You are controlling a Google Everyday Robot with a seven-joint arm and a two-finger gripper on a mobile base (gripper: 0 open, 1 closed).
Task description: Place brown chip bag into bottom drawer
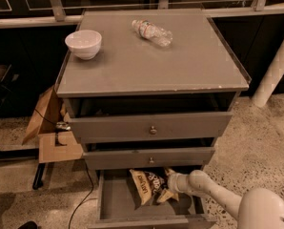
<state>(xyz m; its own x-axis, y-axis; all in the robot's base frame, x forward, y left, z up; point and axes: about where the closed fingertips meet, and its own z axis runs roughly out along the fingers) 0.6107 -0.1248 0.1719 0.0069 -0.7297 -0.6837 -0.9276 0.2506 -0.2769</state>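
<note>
Slanting arm (213,192), gripper (171,180) inside bottom drawer (114,200)

Your gripper (170,180) reaches into the open bottom drawer (114,198) of a grey cabinet (151,70), right at a brown chip bag (148,185).

You look down on the cabinet from the front. The bag lies tilted on the drawer floor, its right end against the gripper, and the white arm (214,193) comes in from the lower right. Two knobbed drawers (151,127) above stand slightly ajar. On top sit a white bowl (83,43) at the left and a clear plastic bottle (152,31) lying on its side near the back. Cardboard (51,133) rests on the floor to the left.
</note>
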